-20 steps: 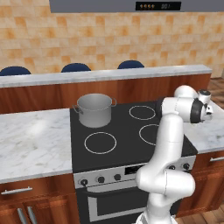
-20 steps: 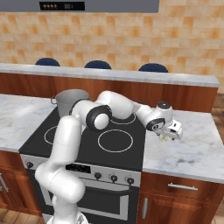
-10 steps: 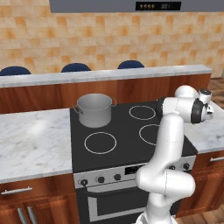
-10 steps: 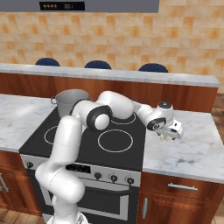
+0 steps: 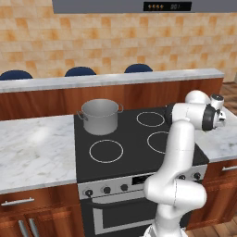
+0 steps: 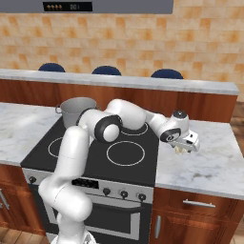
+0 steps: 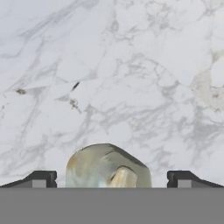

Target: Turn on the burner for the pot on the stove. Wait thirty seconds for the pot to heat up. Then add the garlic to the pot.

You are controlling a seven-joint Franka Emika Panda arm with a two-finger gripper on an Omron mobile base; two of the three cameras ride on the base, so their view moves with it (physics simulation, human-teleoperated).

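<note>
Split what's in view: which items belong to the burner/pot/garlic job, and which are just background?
Job:
- stove
- pot, on the back-left ring
- garlic, on the marble counter right of the stove, between the open fingertips
- gripper, low over the garlic

Background:
- raised bar ledge
- blue chair backs
- range hood
- tiled wall

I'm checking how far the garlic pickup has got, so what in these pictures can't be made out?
- Garlic: hand view, its lower part is hidden behind the grey band across the bottom; right base view, mostly hidden under the gripper.
- Fingers: hand view, only the tips show, apart on either side of the garlic; contact can't be judged.
- Pot inside: left base view, too flat an angle.
- Stove knobs: too small to read.
</note>
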